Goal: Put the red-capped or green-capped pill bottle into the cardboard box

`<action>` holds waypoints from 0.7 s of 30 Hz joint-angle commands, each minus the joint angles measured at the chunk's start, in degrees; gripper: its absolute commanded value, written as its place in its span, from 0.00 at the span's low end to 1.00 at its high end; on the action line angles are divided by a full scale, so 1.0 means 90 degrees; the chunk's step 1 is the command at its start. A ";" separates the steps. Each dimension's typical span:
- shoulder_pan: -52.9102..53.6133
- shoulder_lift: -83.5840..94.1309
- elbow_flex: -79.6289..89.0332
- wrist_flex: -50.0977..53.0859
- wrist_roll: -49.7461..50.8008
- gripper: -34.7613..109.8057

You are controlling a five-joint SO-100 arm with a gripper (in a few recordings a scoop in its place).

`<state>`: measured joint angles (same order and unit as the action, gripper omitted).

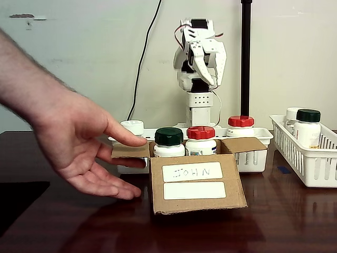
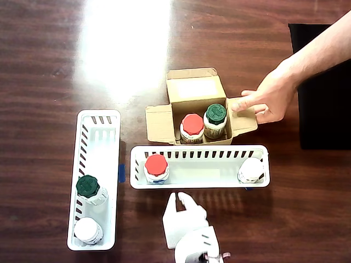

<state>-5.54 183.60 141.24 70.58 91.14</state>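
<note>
The cardboard box stands mid-table with its flaps open and two white labels on its front. Inside it stand a green-capped bottle and a red-capped bottle, side by side; from above they are the green one and the red one. Another red-capped bottle stands in the long white basket behind the box. My gripper hangs raised behind that basket, fingers together and holding nothing; overhead, the gripper sits just short of the basket.
A person's hand touches the box's side flap. A white-capped bottle stands at the long basket's other end. A second basket holds a green-capped bottle and a white-capped one. A black mat lies near the person's arm.
</note>
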 commanded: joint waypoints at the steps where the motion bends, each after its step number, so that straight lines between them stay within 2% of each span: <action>1: -0.0195 0.0498 0.0391 0.0049 0.0000 0.24; 6: -0.0215 0.1445 0.1152 0.0146 0.0049 0.24; 14: -0.0195 0.1465 0.1680 0.0205 -0.0107 0.25; 21: -0.0479 0.1475 0.2598 -0.0322 -0.0820 0.25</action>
<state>-7.65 191.95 161.89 69.70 86.04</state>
